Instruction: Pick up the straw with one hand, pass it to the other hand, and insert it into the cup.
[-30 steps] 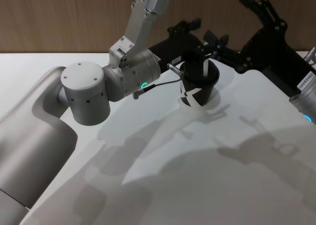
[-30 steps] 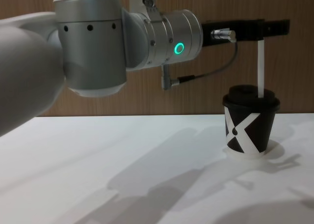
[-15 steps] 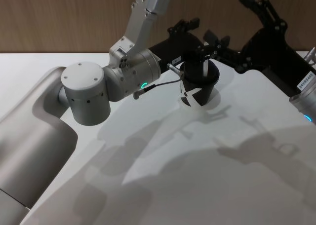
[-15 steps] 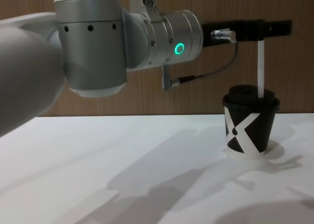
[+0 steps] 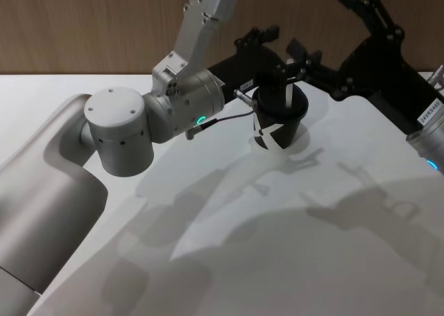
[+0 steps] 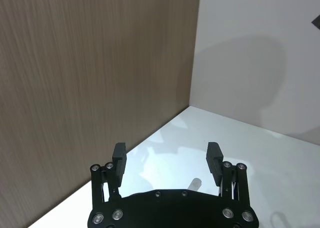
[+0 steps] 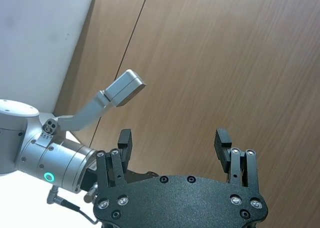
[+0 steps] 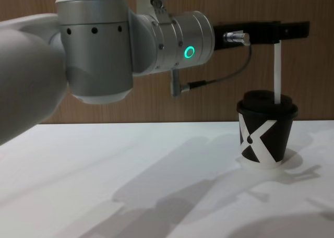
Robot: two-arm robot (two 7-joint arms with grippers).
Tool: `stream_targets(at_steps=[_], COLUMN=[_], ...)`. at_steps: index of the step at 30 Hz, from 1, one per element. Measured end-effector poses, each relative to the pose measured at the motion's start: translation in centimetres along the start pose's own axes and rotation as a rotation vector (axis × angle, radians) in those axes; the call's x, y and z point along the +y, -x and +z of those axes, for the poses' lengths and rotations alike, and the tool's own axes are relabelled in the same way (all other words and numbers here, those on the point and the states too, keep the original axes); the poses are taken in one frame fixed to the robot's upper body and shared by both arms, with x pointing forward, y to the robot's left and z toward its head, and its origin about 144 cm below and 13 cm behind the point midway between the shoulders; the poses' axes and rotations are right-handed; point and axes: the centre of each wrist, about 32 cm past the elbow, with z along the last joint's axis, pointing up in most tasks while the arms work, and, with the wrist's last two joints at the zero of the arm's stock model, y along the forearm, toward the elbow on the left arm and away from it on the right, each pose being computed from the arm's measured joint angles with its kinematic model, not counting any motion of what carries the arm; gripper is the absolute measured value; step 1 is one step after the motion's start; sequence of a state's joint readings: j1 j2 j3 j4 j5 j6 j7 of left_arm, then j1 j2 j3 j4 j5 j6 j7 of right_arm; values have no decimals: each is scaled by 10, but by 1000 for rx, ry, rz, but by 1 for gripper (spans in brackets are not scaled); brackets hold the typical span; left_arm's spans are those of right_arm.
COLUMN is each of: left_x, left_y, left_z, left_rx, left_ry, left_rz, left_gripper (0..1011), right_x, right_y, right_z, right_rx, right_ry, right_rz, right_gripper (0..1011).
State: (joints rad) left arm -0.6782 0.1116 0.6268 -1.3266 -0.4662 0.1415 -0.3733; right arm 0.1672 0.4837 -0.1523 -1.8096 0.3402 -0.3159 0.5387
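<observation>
The black cup (image 5: 279,120) with its white X mark (image 8: 263,135) stands upright on the white table. The white straw (image 8: 277,71) rises straight up out of its domed lid (image 8: 267,103). My left gripper (image 5: 288,49) hovers level over the cup and is open, its fingers (image 6: 120,158) wide apart. The straw's top end (image 6: 195,181) shows between them near the palm, touching neither finger. In the chest view the left gripper (image 8: 300,29) sits just above the straw's top. My right gripper (image 7: 173,138) (image 5: 364,7) is open and empty, raised behind and to the right of the cup.
The bulky silver left arm (image 5: 121,129) with its green ring light (image 8: 190,52) spans the table's left and middle. A wooden wall (image 5: 104,25) runs close behind the cup. The white table (image 5: 277,247) stretches in front of the cup.
</observation>
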Motion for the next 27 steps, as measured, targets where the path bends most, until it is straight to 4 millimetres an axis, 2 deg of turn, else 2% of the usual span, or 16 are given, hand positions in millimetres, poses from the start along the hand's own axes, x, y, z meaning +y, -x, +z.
stream_targets(at_steps=[27], left_x=[2], left_y=[-7], left_z=[-4], left_rx=[-12], left_ry=[39], left_rz=[-10], left_gripper=[1003], right_x=[3], right_y=[-2], right_z=[6], right_rx=[75], right_ry=[55], right_rz=[-64], right_gripper=[1001])
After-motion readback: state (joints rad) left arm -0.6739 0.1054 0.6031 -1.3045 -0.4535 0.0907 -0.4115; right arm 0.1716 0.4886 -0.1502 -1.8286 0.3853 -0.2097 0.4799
